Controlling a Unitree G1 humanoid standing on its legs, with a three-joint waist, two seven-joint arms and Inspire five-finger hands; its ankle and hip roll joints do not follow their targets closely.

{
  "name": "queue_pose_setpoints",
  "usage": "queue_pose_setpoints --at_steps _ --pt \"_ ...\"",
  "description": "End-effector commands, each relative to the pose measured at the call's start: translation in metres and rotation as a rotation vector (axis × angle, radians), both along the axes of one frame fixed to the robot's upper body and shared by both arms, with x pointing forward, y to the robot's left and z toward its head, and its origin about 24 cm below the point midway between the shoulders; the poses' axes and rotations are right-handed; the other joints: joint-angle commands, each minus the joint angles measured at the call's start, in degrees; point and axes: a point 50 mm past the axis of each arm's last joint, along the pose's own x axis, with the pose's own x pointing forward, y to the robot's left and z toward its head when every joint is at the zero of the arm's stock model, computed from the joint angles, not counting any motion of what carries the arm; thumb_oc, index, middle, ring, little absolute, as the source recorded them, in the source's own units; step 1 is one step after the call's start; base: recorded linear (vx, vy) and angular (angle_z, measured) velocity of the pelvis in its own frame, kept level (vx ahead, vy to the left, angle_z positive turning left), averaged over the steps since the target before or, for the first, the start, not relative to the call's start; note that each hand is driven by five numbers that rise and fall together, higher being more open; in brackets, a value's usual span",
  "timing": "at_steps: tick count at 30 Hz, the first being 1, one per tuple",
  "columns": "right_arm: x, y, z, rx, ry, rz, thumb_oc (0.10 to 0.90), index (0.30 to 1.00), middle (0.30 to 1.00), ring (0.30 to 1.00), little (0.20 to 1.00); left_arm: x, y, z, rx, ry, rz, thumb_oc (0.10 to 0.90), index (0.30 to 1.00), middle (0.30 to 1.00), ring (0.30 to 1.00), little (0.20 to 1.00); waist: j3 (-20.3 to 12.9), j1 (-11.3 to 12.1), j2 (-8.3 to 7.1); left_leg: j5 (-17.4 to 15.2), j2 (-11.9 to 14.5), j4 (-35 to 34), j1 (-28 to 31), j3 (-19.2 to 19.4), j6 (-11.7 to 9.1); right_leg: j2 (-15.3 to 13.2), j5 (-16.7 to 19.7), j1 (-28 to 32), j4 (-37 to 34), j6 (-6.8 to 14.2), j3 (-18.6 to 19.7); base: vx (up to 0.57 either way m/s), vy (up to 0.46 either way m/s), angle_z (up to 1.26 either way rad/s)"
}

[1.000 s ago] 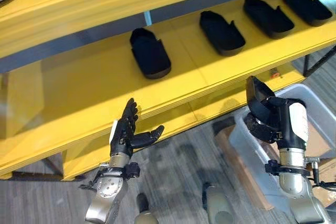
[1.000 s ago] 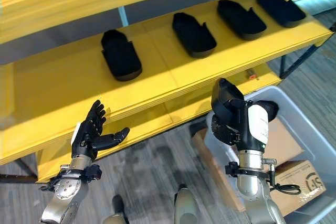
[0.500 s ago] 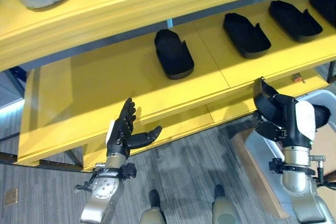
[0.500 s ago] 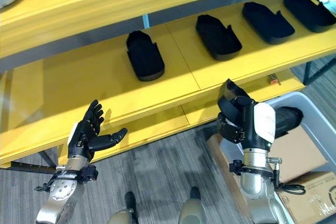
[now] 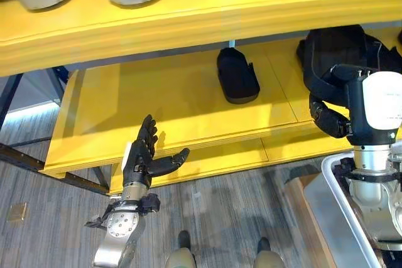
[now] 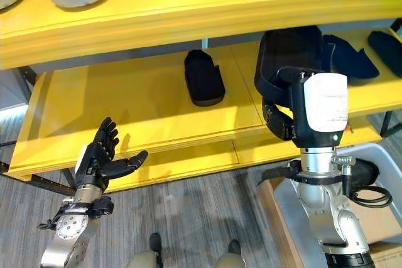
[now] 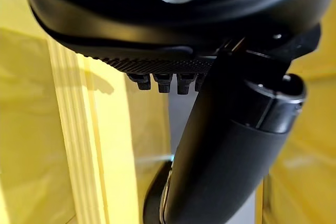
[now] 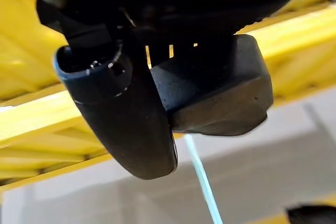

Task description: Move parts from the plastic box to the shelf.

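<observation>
Right hand (image 6: 295, 101) clamps black part (image 8: 220, 98) above shelf edge (image 6: 188, 139) — left hand (image 6: 100, 161) splayed.

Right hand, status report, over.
Right hand shut on black part, raised at middle shelf. Left hand open, idle. Nothing in the way.

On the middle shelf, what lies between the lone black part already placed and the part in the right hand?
Bare yellow shelf: nothing lies between the placed part and the held part, as the right eye view shows.

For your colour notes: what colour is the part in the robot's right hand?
Black part, in the right hand; clearest in the right eye view.
</observation>
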Motion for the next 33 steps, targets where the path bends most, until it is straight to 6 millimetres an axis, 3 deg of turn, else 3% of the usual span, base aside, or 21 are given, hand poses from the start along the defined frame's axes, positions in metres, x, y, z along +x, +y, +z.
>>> queue_pose_setpoints --at_steps 1,14,25,33 --pt "-0.011 0.021 0.054 -0.087 -0.297 0.115 0.400 0.300 0.300 0.300 0.300 0.000 0.011 0.045 0.034 -0.242 0.024 0.900 1.000 1.000 1.000 1.000 -7.15 0.91 -3.47 -3.47 3.37 4.14 -1.54 0.50 0.93 -3.56 0.06 3.60 -1.84 1.01 3.38 0.05 -0.022 0.04" --pt "0.004 0.038 0.059 -0.101 -0.220 0.218 0.400 0.300 0.300 0.300 0.300 0.000 0.012 0.042 0.035 -0.225 0.035 0.900 1.000 1.000 1.000 1.000 -7.06 2.49 -4.22 -3.22 3.97 3.45 -1.09 -0.03 0.60 -3.22 -0.43 4.92 -1.81 0.82 1.90 0.02 -0.012 0.04" --pt "0.043 0.050 0.060 -0.120 -0.075 0.245 0.400 0.300 0.300 0.300 0.300 0.001 0.017 0.037 0.029 -0.200 0.054 0.900 1.000 1.000 1.000 1.000 -5.31 5.79 -3.88 -2.60 3.95 4.35 -2.87 -2.17 0.12 -2.65 -1.70 5.72 -1.02 0.33 -0.56 -0.01 -0.032 0.11" --pt "0.066 0.067 0.073 -0.115 -0.048 0.270 0.400 0.300 0.300 0.300 0.300 0.004 0.018 0.040 0.031 -0.204 0.047 0.900 1.000 1.000 1.000 1.000 -3.15 7.98 -3.46 -2.47 3.54 6.01 -5.28 -3.94 -0.01 -2.49 -2.36 5.23 0.42 -0.19 -2.03 -0.04 -0.020 0.12"
